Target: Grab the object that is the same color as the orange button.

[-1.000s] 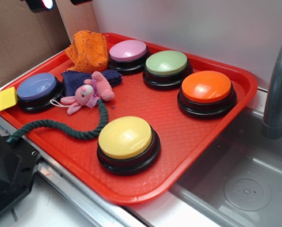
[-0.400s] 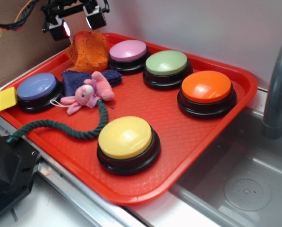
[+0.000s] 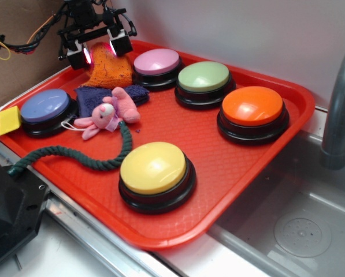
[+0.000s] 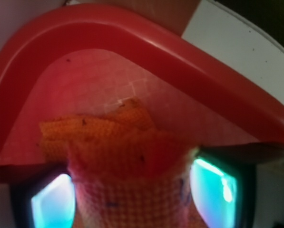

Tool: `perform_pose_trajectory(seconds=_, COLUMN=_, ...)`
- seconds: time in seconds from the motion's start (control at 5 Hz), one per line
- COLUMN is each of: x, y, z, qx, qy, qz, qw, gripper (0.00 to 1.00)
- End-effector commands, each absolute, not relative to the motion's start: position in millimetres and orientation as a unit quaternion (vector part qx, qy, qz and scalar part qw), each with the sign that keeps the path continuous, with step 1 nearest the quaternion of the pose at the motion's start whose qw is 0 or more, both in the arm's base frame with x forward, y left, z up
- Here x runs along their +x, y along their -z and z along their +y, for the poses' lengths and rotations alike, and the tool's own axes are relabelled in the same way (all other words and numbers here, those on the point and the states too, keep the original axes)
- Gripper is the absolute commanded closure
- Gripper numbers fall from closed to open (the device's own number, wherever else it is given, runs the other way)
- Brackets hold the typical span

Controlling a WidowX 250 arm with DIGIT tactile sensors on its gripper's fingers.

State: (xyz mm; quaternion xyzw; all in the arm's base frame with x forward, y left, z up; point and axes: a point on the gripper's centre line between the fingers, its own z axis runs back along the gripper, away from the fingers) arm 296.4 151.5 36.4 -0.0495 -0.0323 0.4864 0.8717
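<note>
Orange cloth [image 3: 103,68] sits in the far left corner of the red tray [image 3: 230,167], upper left of the exterior frame; gripper [image 3: 98,51] is down on it.

Near to far, exterior view:
- Yellow button [image 3: 154,168] closest, lower centre of the frame, on the tray.
- Green rope [image 3: 74,154] curves from the tray's left edge toward the pink plush bunny [image 3: 106,117], mid left.
- Blue button [image 3: 44,105] at the left edge, small yellow block [image 3: 9,120] just beside it, at the tray rim.
- Orange button [image 3: 252,107] right of centre, well apart from the cloth.
- Dark blue cloth [image 3: 94,96] lies behind the bunny, touching the orange cloth's lower edge.
- Green button [image 3: 204,77] and pink button [image 3: 156,61] in the back row; pink one just right of the orange cloth.
- Grey faucet pipe [image 3: 341,104] at the right edge, sink basin [image 3: 288,231] lower right.

Gripper state: fingers [image 3: 120,41] stand apart, one on each side of the cloth's top. Wrist view shows the cloth [image 4: 127,161] bunched up between the two glowing pads [image 4: 213,187], with the tray corner [image 4: 132,28] behind it. Cloth fills the gap, pads right at its sides; cannot tell if they are squeezing it yet.
</note>
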Motion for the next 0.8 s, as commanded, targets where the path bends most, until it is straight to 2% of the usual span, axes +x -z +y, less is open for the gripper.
perform_pose_trajectory(seconds=0.0, x=287, y=-69, z=157, qx=-0.009, qy=-0.492, qz=-0.089, qw=0.866, gripper=1.00)
perform_pose_trajectory(seconds=0.2, x=281, y=-97, z=153, qx=0.013, qy=-0.485, qz=-0.107, qw=0.868, gripper=1.00)
perform_pose_trajectory(seconds=0.4, x=274, y=-133, z=139, qx=-0.003, qy=-0.437, qz=-0.124, qw=0.891, gripper=1.00)
perform_pose_trajectory(seconds=0.6, x=266, y=-154, z=114, qx=-0.027, qy=-0.375, qz=-0.123, qw=0.918, gripper=1.00)
